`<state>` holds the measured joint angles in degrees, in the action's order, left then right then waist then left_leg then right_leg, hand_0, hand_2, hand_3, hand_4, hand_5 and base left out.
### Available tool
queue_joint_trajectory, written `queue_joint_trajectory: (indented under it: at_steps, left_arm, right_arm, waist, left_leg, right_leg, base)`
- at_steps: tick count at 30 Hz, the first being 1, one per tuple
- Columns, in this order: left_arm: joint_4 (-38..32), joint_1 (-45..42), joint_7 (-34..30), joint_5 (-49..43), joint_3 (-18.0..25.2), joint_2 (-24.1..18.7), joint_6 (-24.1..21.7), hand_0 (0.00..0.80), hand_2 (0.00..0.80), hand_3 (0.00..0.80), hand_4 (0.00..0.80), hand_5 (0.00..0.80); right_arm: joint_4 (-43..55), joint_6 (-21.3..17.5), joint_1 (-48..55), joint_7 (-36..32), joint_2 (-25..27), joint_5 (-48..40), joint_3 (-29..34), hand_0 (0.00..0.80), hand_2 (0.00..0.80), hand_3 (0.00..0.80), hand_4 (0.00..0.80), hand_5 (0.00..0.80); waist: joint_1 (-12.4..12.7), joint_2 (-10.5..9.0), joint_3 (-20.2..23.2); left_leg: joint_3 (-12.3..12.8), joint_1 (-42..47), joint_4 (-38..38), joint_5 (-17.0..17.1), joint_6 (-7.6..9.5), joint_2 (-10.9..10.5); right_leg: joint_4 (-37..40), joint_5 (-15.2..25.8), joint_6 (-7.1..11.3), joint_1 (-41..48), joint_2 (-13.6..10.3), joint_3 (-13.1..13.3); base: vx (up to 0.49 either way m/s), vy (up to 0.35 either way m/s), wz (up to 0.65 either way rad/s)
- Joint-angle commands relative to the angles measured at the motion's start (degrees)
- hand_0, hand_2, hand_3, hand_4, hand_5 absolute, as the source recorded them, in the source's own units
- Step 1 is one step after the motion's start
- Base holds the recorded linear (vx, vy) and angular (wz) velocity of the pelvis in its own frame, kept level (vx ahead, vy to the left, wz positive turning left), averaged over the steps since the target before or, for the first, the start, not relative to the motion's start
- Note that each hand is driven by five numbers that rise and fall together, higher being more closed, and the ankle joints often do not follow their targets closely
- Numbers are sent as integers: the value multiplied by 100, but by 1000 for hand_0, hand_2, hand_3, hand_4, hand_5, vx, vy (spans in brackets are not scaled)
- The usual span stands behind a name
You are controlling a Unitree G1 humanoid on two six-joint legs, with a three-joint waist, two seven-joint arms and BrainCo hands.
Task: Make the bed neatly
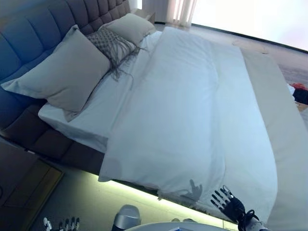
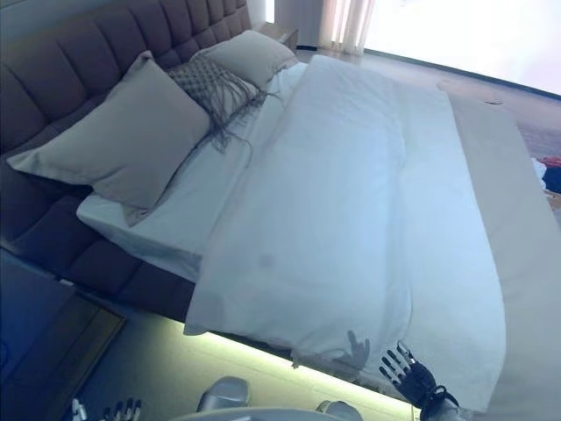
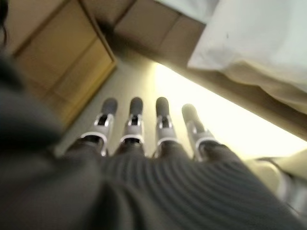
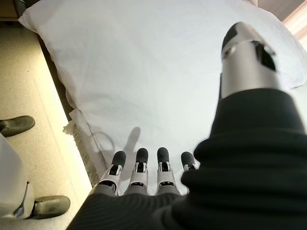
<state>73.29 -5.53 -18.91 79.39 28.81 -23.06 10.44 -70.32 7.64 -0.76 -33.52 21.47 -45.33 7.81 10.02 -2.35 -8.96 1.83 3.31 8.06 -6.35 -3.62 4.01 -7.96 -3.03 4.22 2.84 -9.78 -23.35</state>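
White duvet lies smooth across the bed; both hands spread, holding nothing.

A duvet covers the bed; three pillows lean on the headboard at left.

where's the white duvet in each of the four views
Left eye view: the white duvet covers the middle of the bed, its near edge hanging above the right hand.
Right eye view: same spread, duvet centre, right hand at its near edge.
Left wrist view: only a corner, past the left hand.
Right wrist view: it fills the space beyond the fingers.
Shared landmark: the duvet's near corner, over the lit strip under the bed.
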Motion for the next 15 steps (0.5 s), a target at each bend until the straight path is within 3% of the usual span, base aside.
queue_joint_trajectory:
  at_steps: [1, 5, 9, 15]
  left_arm:
    - [-310, 439, 55, -335, -161, -160, -268, 0, 0, 0, 0, 0]
    - [-477, 724, 27, -799, -702, -237, -479, 0, 0, 0, 0, 0]
    - [-344, 1036, -40, -1141, -1274, -140, -726, 0, 0, 0, 0, 0]
    - [-263, 1301, -250, -1038, -2010, 739, -910, 0, 0, 0, 0, 0]
  right_arm:
    - [137, -257, -319, -138, 12, 475, -348, 0, 0, 0, 0, 0]
    - [20, -378, -238, -35, -110, 397, -593, 0, 0, 0, 0, 0]
    - [-236, -347, -122, 317, -384, 164, -643, 0, 0, 0, 0, 0]
    - [-676, -484, -67, 973, -719, 324, -664, 0, 0, 0, 0, 0]
  waist:
    - [-150, 9, 226]
    - [-318, 134, 442]
    - [-507, 259, 541]
    - [-704, 302, 643]
  left_leg:
    - [116, 107, -776, 316, 97, -200]
    - [191, 177, -1240, 553, 40, -215]
    - [315, 96, -1306, 579, 14, -225]
    - [497, 88, -1306, 560, 28, -194]
  right_leg:
    - [754, 561, 577, 318, -296, 372]
    - [1108, 703, 585, 324, -207, 458]
    - [1261, 766, 590, 308, -205, 437]
    - [1296, 696, 578, 261, -165, 465]
  base:
    - [5, -27, -35]
    - [25, -8, -31]
    - [25, -9, -23]
    - [33, -34, -12]
